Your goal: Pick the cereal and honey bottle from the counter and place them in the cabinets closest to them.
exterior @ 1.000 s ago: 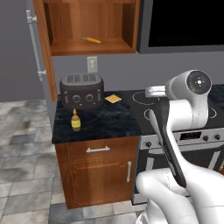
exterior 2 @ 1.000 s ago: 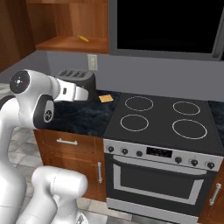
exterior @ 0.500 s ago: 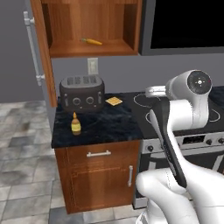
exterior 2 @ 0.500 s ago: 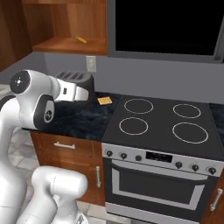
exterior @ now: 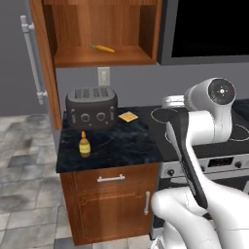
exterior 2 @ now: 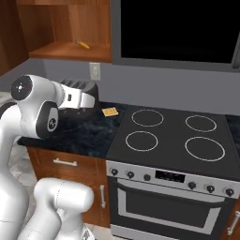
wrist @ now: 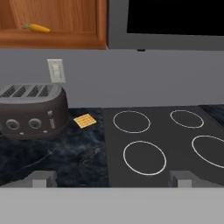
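Observation:
The honey bottle (exterior: 84, 144), small and amber with a yellow cap, stands upright near the front left of the dark counter (exterior: 126, 146), in front of the toaster. The cereal is out of view. An upper cabinet (exterior: 68, 29) of reddish wood stands open above the counter, its door (exterior: 43, 58) swung out to the left. My gripper (wrist: 113, 179) is open and empty. It hovers above the seam between counter and stove, well to the right of the bottle. The hand (exterior: 173, 101) points toward the back wall.
A dark toaster (exterior: 91, 107) sits at the back left of the counter, with a small flat orange-yellow square (exterior: 128, 116) beside it. A carrot-like thing (exterior: 102, 48) lies on the cabinet shelf. The stove top (exterior 2: 171, 136) lies to the right. A wall outlet (wrist: 55, 70) is above the toaster.
The whole scene has slid slightly downward in both base views, so the base has moved. Nothing on the counter has shifted, and the gripper stays open.

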